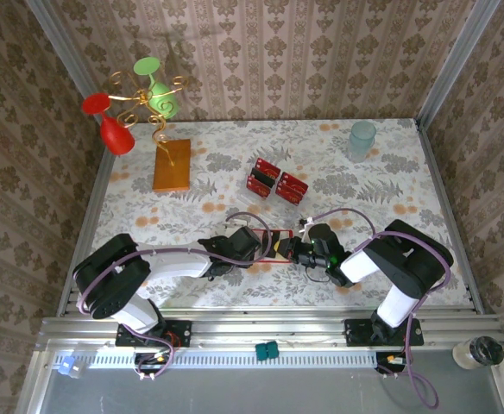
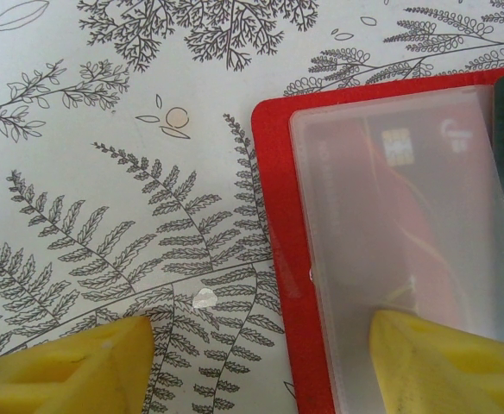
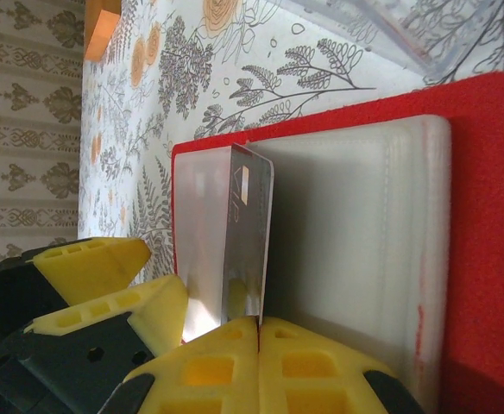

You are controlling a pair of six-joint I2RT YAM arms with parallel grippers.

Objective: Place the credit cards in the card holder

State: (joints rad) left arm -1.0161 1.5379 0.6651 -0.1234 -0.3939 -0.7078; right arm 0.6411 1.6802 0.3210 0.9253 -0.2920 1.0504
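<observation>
On the floral table (image 1: 364, 190), the holder (image 2: 274, 259) lies open up front. Your right gripper (image 3: 259, 321) pinches a stiff, slick card (image 3: 235, 224) by its edge; your left gripper (image 2: 256, 349), spread, seemingly pins the soft pocket (image 2: 364, 241); spare cards (image 1: 276, 179) lie beyond

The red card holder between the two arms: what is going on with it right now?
The card holder lies open on the table. The right claw is shut on one credit card, held on edge at the holder's clear pocket. The left claw is open, one finger above the pocket and one above the table, seemingly to steady the holder. More credit cards lie farther back.
</observation>
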